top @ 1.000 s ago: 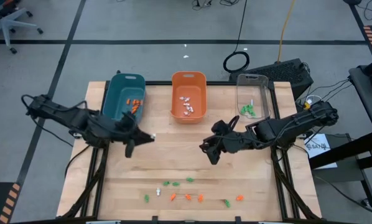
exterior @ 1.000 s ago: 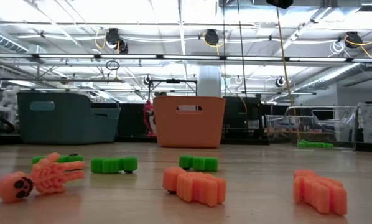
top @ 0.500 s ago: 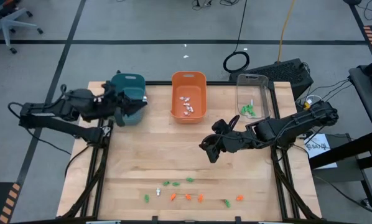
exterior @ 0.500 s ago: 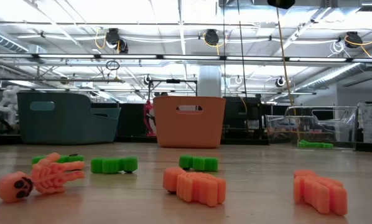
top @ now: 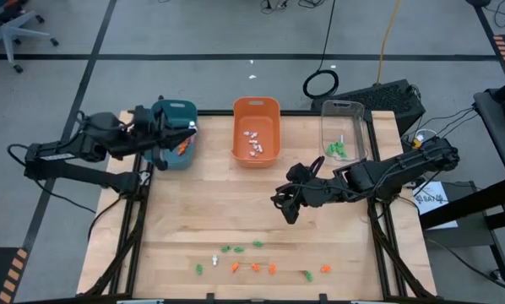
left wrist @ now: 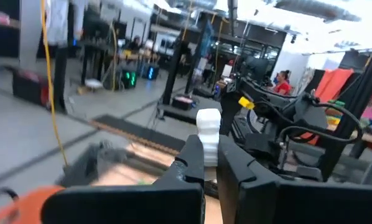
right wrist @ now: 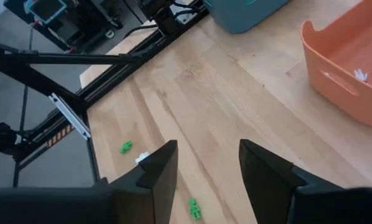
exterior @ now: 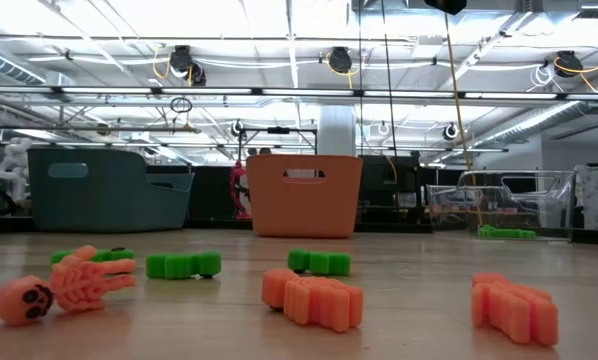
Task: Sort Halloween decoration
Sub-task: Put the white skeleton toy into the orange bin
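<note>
While the left gripper [left wrist: 211, 163] jaws clamp a white trinket [left wrist: 208, 127] over the teal bin [top: 173, 133], it belongs in the orange bin [top: 257, 152]; right gripper [right wrist: 206, 163] jaws gape empty.

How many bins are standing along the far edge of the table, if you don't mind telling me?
3: the teal bin by the left arm's side, the orange bin in the middle, and the clear bin toward the right arm's side.

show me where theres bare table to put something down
The widest bare patch is the wooden middle of the table, between the three bins' near ends and the trinkets strewn along the front edge. That front strip is crowded; the right gripper hovers over the middle's right side.
</note>
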Action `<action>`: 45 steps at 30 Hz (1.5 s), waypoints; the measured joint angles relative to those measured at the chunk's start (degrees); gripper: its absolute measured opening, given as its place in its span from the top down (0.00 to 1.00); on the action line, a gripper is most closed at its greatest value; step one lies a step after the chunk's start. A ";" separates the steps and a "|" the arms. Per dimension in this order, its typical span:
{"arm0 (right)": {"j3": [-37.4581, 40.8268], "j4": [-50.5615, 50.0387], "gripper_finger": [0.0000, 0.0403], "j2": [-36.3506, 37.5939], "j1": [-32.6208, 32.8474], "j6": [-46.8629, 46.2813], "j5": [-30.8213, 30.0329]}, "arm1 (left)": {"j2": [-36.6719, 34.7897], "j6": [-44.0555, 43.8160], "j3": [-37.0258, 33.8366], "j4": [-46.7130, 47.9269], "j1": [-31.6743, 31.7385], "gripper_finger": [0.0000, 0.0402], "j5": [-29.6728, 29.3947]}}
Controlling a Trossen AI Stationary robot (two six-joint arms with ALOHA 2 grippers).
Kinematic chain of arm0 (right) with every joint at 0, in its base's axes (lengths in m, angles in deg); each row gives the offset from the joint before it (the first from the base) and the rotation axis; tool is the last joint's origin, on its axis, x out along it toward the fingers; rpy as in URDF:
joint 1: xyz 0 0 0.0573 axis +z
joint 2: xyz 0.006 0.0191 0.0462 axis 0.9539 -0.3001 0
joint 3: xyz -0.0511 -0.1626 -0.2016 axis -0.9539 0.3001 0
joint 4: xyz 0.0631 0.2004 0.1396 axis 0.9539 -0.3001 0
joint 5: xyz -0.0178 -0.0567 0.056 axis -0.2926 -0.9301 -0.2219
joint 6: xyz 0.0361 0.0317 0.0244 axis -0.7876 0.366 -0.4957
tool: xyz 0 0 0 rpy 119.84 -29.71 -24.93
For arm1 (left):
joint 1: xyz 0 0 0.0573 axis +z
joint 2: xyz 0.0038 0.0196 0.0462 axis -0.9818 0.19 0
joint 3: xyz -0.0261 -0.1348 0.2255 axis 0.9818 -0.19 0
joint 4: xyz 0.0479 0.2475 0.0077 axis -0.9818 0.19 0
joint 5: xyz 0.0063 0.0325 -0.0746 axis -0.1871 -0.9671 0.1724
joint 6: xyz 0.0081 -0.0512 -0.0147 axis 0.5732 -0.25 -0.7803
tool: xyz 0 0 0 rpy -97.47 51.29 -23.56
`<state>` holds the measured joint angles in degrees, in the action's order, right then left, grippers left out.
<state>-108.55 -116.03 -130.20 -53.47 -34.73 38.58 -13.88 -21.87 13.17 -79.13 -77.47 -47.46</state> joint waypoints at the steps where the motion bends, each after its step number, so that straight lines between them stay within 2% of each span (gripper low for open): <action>1: 0.00 0.00 0.62 0.00 0.00 0.06 0.00 | 0.00 1.75 0.00 -0.58 0.00 0.98 -0.02; 12: 0.00 0.00 0.62 -0.01 0.00 -0.15 -0.02 | 0.00 29.70 0.00 -1.10 0.00 0.98 -0.16; 25: 0.00 -0.09 0.62 -0.01 0.00 -0.09 -0.02 | 0.02 45.55 0.00 -0.94 -0.02 0.96 -0.38; 38: 0.00 -0.26 0.62 0.00 0.00 -0.08 0.07 | 0.59 44.55 0.00 -0.41 -0.04 0.96 -2.54; 41: 0.00 -0.25 0.62 0.00 0.00 -0.08 0.08 | 0.57 40.10 0.00 -0.54 -0.04 0.96 -2.62; 45: 0.00 -0.25 0.62 0.00 0.00 -0.08 0.09 | 0.57 26.67 0.00 -0.58 -0.04 0.96 -2.64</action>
<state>-108.55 -116.27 -130.20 -53.47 -34.81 38.67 -13.31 4.80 13.17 -79.71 -77.51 -50.10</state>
